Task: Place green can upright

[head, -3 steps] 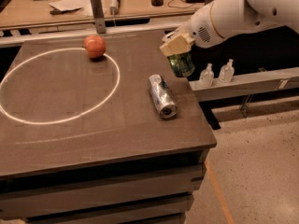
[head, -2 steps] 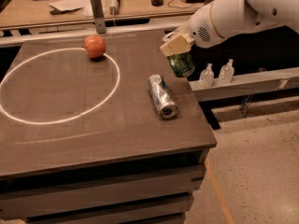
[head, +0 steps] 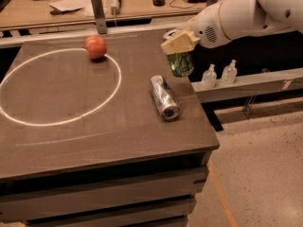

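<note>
The end effector is at the right edge of the tabletop, reaching in from the right on the white arm. Its pale fingers are clamped on the top of the green can.

The green can hangs directly below the end effector. Its long axis is close to vertical, with perhaps a slight lean. Its base is clear of the tabletop.

Judgement: the lifting step is in hand. The can is being raised, with the axis kept vertical.

Surroundings:
- A silver can lies on its side below and just left of the end effector, near but apart from the green can. It is the closest obstruction.
- An apple sits well to the left, on the line of a white ring.
- Two small bottles stand on a ledge just to the right, off the tabletop.

Risk: the can hangs close to the table edge, so a tilted release could tip the can off.
</note>
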### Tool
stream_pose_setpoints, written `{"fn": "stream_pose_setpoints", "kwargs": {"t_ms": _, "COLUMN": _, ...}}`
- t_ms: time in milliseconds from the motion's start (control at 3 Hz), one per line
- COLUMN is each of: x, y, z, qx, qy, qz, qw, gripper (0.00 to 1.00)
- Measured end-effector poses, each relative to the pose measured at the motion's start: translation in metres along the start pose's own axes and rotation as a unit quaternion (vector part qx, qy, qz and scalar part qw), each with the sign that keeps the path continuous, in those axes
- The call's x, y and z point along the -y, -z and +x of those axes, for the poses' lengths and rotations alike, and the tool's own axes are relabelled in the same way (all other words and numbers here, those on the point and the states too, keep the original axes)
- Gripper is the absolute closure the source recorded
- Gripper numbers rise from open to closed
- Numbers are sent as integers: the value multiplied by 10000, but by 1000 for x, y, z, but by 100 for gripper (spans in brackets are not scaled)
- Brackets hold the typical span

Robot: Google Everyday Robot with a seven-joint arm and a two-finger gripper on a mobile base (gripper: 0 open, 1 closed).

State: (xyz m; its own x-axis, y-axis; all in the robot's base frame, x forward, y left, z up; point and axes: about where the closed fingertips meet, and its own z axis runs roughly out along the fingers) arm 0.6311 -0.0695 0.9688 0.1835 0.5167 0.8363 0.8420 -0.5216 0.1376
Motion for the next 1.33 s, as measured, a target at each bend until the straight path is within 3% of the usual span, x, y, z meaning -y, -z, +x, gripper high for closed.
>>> {"fn": "stream_pose_setpoints", "kwargs": {"t_ms": 333, "x": 1, "y": 5, "z": 20, "qx": -696, "qy": 10, "qz": 329, "qw": 9970, "gripper": 100}}
{"fn": "stream_pose_setpoints", "kwargs": {"t_ms": 667, "x": -10, "y": 25, "z": 3, "qx": -735, "qy": -136, "qz": 212, "qw": 9970, "gripper": 100}}
{"fn": "stream_pose_setpoints", "kwargs": {"t_ms": 1333, "x": -24, "y": 31, "z": -6, "qx": -1015, "qy": -226, "qz": 246, "qw": 9943, "gripper": 100}}
